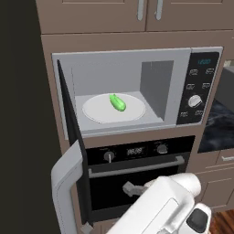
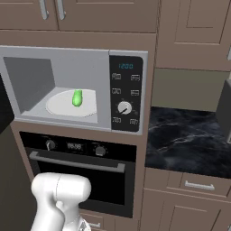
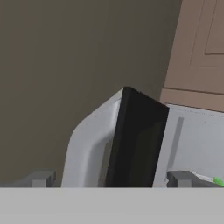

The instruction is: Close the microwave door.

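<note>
The microwave door [image 1: 73, 151] sticks out wide open at lower left; the jaws [image 3: 111, 178] gape around its edge to push it, gripping nothing.

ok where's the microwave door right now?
The microwave door stands wide open, swung out at the left of the microwave in the left base view; in the hand view its edge lies between the fingertips.

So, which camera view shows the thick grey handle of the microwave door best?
The left base view: the thick grey vertical handle shows nearly whole on the open dark-glass microwave door, which swings out to the left. The hand view shows the handle close up, cut off at the bottom, between the pincer's fingertips.
</note>
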Controlling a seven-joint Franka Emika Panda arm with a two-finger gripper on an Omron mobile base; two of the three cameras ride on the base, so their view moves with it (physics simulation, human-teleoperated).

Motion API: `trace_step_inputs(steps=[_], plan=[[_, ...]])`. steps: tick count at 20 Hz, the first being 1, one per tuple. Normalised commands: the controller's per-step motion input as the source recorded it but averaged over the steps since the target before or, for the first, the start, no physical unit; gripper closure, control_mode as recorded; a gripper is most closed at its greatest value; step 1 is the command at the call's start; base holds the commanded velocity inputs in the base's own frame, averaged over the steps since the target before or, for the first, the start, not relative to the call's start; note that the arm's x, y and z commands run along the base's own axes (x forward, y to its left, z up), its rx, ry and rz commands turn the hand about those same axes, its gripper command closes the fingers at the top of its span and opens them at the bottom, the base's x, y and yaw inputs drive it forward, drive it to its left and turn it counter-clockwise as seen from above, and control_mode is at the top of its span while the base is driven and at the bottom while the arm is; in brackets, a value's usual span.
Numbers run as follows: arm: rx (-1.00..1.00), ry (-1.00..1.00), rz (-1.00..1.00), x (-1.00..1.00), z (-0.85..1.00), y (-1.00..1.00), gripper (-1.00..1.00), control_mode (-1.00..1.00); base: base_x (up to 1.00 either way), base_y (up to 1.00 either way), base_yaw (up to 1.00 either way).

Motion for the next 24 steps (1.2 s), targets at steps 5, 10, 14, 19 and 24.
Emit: trace_step_inputs(steps=[5, 10, 14, 19, 24], plan=[[0.04, 0.01, -0.19, -0.02, -0.21, 0.15, -1.0, -1.0, 0.0, 0.0, 0.0], [0.0, 0.1, -0.34, 0.32, -0.06, 0.31, -1.0, -1.0, 0.0, 0.0, 0.0], [0.04, 0.12, -0.3, 0.17, -0.01, 0.15, -1.0, -1.0, 0.0, 0.0, 0.0], [0.09, 0.11, -0.29, 0.05, -0.17, -0.19, -1.0, -1.0, 0.0, 0.0, 0.0], [0.12, 0.16, -0.38, 0.04, -0.19, -0.59, -1.0, -1.0, 0.0, 0.0, 0.0]])
